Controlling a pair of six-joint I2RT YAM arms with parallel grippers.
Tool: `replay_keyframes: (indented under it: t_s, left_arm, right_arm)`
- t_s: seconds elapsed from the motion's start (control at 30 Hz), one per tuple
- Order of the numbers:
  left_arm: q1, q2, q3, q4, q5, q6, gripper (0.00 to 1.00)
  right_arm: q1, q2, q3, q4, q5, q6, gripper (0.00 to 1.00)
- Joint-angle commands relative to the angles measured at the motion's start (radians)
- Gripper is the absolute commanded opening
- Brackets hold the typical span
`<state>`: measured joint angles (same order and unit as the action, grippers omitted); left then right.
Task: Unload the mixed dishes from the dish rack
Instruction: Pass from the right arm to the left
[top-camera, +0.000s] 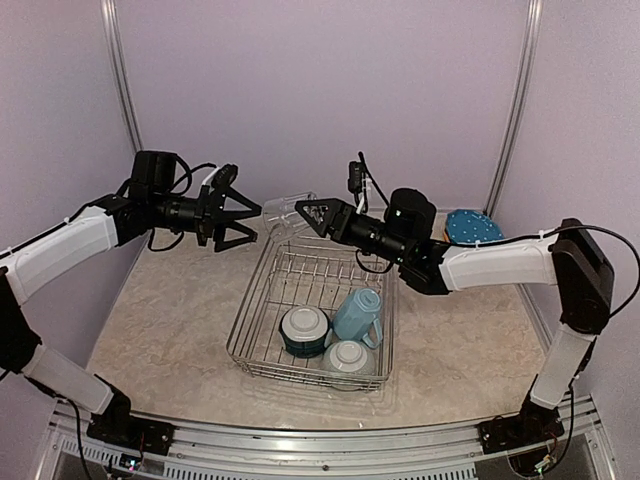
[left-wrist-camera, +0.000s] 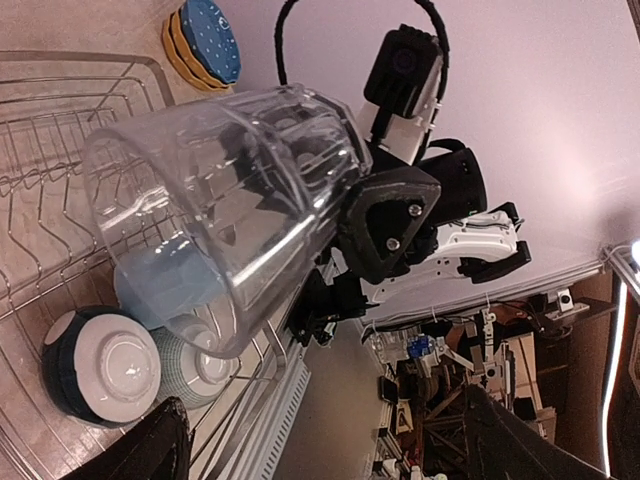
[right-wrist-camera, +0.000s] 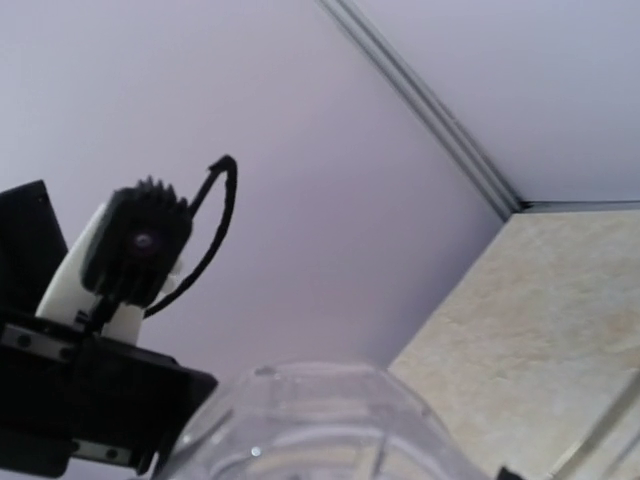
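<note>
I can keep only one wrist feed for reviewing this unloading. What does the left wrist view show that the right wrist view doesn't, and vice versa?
Only the left wrist view: two bowls, the mug, the stacked plates and the right arm. Only the right wrist view: the left arm's camera. Both: the glass, the table and the dish rack.

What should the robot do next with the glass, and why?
Probably slide the left arm forward so its open jaws surround the clear glass. The right arm's jaws hold it in the air near the dish rack's far end, and the left jaws face it but aren't around it yet.
</note>
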<state>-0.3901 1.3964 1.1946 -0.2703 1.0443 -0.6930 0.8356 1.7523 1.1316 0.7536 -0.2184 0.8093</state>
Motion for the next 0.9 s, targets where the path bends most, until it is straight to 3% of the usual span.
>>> replay_keyframes:
  t_s: [0.0,0.43,0.63,0.87]
  left_arm:
    - [-0.014,0.006,-0.019,0.096,0.076,-0.056,0.88]
    - [0.009,0.007,-0.018,0.085,0.059,-0.06,0.73]
    - [0.025,-0.045,-0.01,0.013,-0.045,0.009,0.77]
    - [0.027,-0.037,-0.013,0.038,-0.007,-0.005,0.66]
  right_arm:
    - [0.0,0.062,0.057,0.135,-0.065,0.056,0.0]
    - [0.015,0.121,0.065,0.27,-0.13,0.129,0.0]
    - [0.016,0.13,0.082,0.287,-0.157,0.153,0.0]
    - [0.031,0.22,0.152,0.329,-0.201,0.222,0.0]
